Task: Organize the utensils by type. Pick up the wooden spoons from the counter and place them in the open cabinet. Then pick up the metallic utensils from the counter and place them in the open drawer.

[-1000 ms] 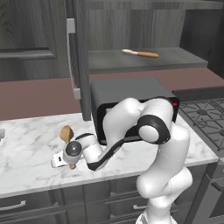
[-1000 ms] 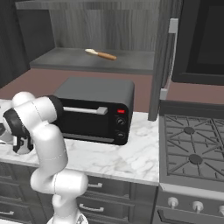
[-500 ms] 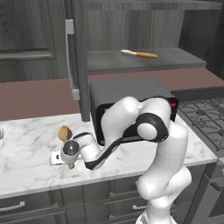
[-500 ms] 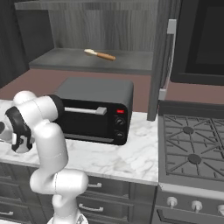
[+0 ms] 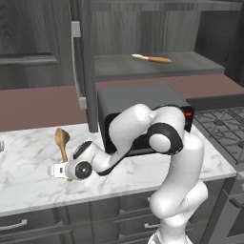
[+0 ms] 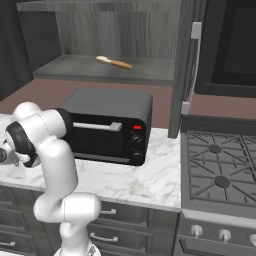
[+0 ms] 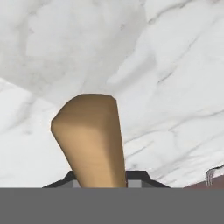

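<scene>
My hand (image 5: pixel 61 167) sits low over the worktop (image 5: pixel 28 186), left of the toaster oven (image 5: pixel 143 107), with its fingers pinched in on the handle of the brown wooden spoon (image 5: pixel 62 143). The spoon runs straight out from between my fingers, its bowl up and tilted away from me. The open cabinet (image 5: pixel 157 69) lies above and to my right, over the oven, where the other wooden spoon (image 5: pixel 151 59) already rests on the shelf. I judge the carry goes up and right.

Even, soft rendered light; faint shadows on the counter (image 5: pixel 28 181); hand view perhaps slightly blurred.
</scene>
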